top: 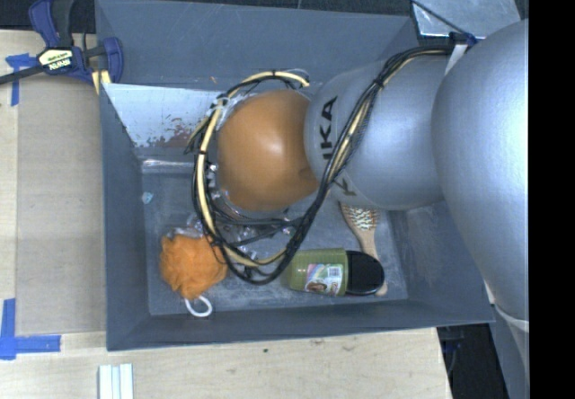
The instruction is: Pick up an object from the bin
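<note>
- The arm (404, 146) is reaching in from the right, over the grey bin (260, 38), and is covering much of the bin's middle and right side.
- A rounded orange cover (260, 150) is sitting on the wrist, with yellow and black cables (203, 174) looping round its left edge and down under its near edge.
- The hand (241, 240) is hanging below that cover, low over the bin floor, a little left of centre and towards the near wall.
- The cover and cables are hiding most of the hand, so I cannot tell whether it is released or clenched, or whether anything is in it.
- An orange puff (189, 264) is lying in the near left corner, just beside the hand on its left, with its white loop (199, 305) trailing towards the near wall.
- A green bottle (325, 273) is lying on its side along the near wall, just right of the hand, with its black cap (364, 274) pointing right.
- A brush (362, 222) is lying just beyond the bottle's cap end, partly hidden under the arm.
</note>
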Robot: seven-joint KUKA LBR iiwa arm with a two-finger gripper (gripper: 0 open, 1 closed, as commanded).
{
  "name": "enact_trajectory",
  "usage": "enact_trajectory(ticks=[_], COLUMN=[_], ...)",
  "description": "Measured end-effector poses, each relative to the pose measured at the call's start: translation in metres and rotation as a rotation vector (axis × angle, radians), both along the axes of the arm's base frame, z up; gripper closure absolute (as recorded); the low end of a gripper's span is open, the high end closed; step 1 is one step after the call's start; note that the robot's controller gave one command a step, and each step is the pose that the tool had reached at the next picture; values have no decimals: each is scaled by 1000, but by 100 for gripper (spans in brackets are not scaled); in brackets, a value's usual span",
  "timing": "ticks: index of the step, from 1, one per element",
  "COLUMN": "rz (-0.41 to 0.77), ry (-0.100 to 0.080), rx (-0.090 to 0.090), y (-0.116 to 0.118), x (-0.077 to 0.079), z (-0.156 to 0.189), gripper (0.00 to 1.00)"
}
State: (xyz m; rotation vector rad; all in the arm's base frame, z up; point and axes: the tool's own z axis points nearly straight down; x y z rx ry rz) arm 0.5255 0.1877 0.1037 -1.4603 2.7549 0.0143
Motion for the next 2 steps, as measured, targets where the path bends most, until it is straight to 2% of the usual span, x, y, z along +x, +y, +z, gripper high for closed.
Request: enact_trajectory(ticks=[1, 2], rz=[-93, -89], ry=[2, -2], rx=[2, 3], y=[-41, -40], x=[-21, -20], z=[-20, -19], gripper=[0, 100])
